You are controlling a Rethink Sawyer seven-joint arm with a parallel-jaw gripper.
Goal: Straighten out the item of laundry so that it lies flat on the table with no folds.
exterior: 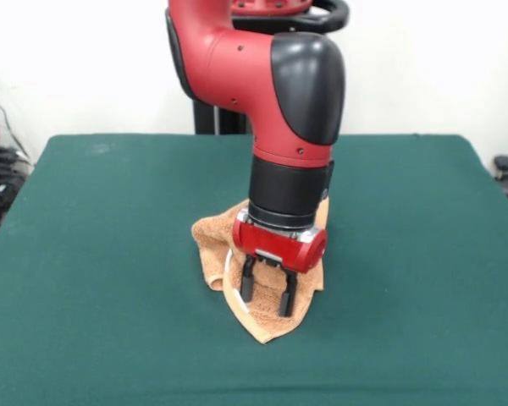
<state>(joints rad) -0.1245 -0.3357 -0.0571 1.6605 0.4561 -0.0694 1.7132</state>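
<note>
a green-covered table [93, 254] fills the front view, bare at its left. near the middle lies a tan towel [213, 238], bunched and folded, one corner pointing toward the camera and a pale edge showing along its left side. directly above it the red and black arm [267, 93] descends, its gripper [267, 296] low over the cloth, dark fingers [247, 283] fully parted, holding nothing visible.

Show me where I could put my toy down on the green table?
The dark green felt table is bare on both sides of the crumpled tan terry towel, out to its edges, and along the near edge. The middle is crowded: the red and black gripper hangs open over the towel.
</note>
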